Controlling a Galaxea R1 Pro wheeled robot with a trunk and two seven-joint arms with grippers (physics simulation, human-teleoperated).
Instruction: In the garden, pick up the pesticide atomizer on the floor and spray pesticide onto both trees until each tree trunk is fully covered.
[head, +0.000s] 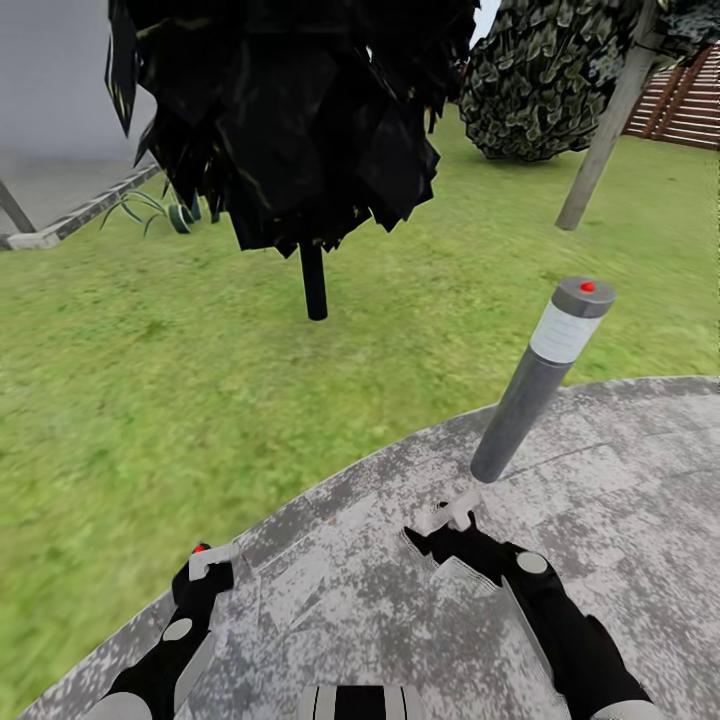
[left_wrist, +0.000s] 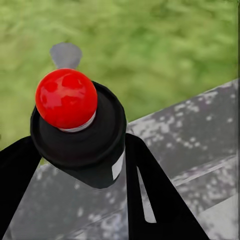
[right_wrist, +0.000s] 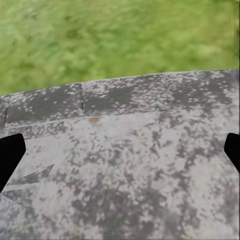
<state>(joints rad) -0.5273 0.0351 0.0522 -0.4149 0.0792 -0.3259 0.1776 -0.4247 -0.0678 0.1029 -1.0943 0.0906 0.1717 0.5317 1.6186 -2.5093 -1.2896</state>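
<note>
Pesticide atomizer (left_wrist: 77, 131) sits clamped in your left gripper (head: 207, 568), lower left of head frame, over paving edge (head: 330, 590). Your right gripper (head: 452, 520) spread apart, lower centre, beside grey bollard (head: 540, 380). Dark tree (head: 300, 120) upper centre.

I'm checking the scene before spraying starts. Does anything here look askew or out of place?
Nothing looks spilled or broken. The grey bollard light on the stone paving appears to lean, as does the pale tree trunk behind it, probably from the tilted camera. The pesticide atomizer sits held between the left gripper's fingers.
</note>
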